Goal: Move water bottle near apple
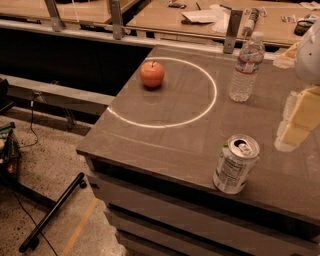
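The water bottle stands upright at the back right of the grey table top, clear and ribbed, with a white cap and a label band. The red-orange apple rests at the back left, inside a ring of light on the table. Roughly a bottle's height of bare table separates the two. My gripper comes in from the right edge of the camera view, pale yellow under a white arm. It hangs to the right of the bottle and in front of it, apart from it, with nothing seen in it.
A silver drink can stands near the table's front edge, left of the gripper. Behind the table runs a metal rail with posts, and beyond it a cluttered wooden counter. Floor and cables lie to the left.
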Robot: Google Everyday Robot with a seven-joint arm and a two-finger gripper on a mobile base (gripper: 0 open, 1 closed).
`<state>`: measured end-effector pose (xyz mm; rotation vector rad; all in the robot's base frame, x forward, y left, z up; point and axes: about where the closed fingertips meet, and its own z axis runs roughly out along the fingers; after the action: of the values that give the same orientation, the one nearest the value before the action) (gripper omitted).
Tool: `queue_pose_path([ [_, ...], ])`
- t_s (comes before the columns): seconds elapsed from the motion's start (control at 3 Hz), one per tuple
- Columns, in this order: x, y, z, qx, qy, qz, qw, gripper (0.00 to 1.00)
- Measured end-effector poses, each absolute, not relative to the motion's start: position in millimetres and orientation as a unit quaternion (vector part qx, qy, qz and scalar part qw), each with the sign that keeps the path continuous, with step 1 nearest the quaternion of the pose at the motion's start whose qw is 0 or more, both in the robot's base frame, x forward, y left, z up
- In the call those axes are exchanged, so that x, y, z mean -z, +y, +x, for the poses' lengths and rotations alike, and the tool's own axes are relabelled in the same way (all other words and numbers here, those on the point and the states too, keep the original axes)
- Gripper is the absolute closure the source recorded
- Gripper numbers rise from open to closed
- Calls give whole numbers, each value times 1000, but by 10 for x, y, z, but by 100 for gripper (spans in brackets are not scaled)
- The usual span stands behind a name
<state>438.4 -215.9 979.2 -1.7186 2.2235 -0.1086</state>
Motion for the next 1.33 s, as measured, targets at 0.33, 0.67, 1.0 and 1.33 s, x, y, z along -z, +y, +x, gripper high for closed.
queue_pose_path([
  [0.33, -9846, -2217, 4451, 42, 788, -587, 183, 0],
  [0.67, -9965, -2373, 4720, 50, 802, -551, 226, 0],
  [1.0, -10140, -2678, 5208, 58, 821, -492, 284, 0],
  [1.33, -10247, -2947, 5615, 42, 829, -450, 331, 0],
])
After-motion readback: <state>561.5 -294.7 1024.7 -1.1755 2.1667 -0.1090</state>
